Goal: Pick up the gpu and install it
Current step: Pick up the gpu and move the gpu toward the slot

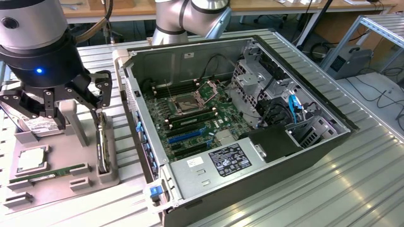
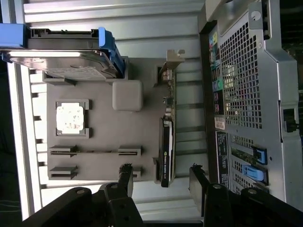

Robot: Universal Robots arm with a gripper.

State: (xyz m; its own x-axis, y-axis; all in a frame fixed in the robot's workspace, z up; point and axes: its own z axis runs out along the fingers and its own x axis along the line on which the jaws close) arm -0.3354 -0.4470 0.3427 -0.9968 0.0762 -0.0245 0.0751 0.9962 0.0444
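the hand (image 1: pixel 66 106) hangs wide open with nothing in it, low over the grey tray (image 2: pixel 99 132) that sits on the tabletop (image 1: pixel 353 189). in the wrist view its two fingers (image 2: pixel 125 177) stand well apart, and the black end of the gpu (image 2: pixel 166 151) lies in the gap between them, touching neither.

the gpu stands on its long edge in a slot of the tray, thin side up. in the exterior view it (image 1: pixel 102 146) lies at about 5 o'clock from the hand and just beside it. its long axis runs roughly from 12 to 6 o'clock, with the silver bracket at the 12 o'clock end. the fingers sit either side of the card's thin width, so their closing line crosses the long axis. that looks like the right set for a pinch on the two flat faces. how far above the card's top edge the fingers are, i cannot tell.

the drive (image 1: pixel 38 125) and the cpu (image 1: pixel 31 158) sit in the same tray, at about 9 o'clock from the gpu. the open case (image 1: pixel 252 118) lies at 3 o'clock from the tray, close alongside. a blue slot (image 1: pixel 186 135) on the board inside it is bare, so the card is not yet installed.
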